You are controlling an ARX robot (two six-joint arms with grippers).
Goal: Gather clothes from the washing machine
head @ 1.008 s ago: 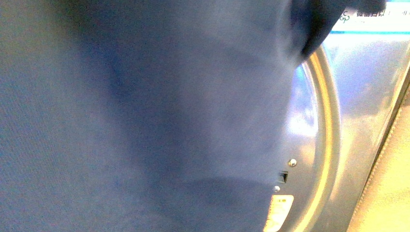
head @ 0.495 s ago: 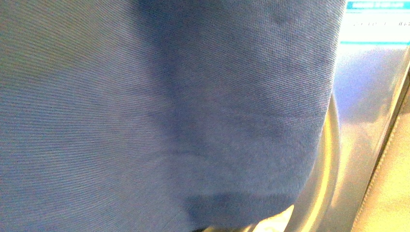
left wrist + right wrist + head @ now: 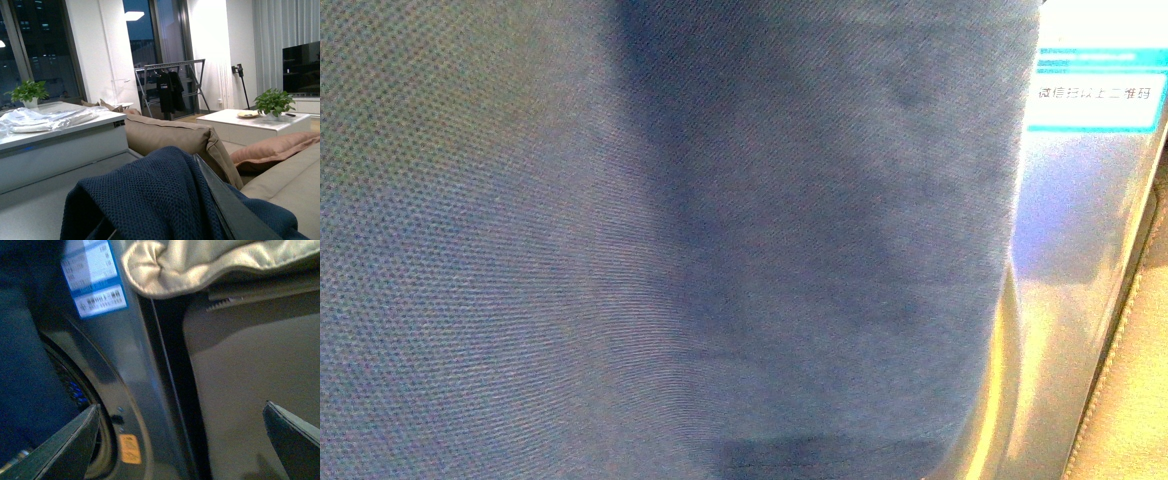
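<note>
Clothes [image 3: 670, 250] hang across my front camera, hiding most of the washing machine [image 3: 1080, 250], seemingly draped over the left gripper [image 3: 220, 200], grip I cannot tell; right gripper [image 3: 180, 412] fingers spread wide, empty

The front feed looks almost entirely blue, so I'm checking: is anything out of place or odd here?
Yes. The clothes hang right in front of the front camera, hiding all but a strip of the washing machine. Nothing looks spilled or damaged.
</note>
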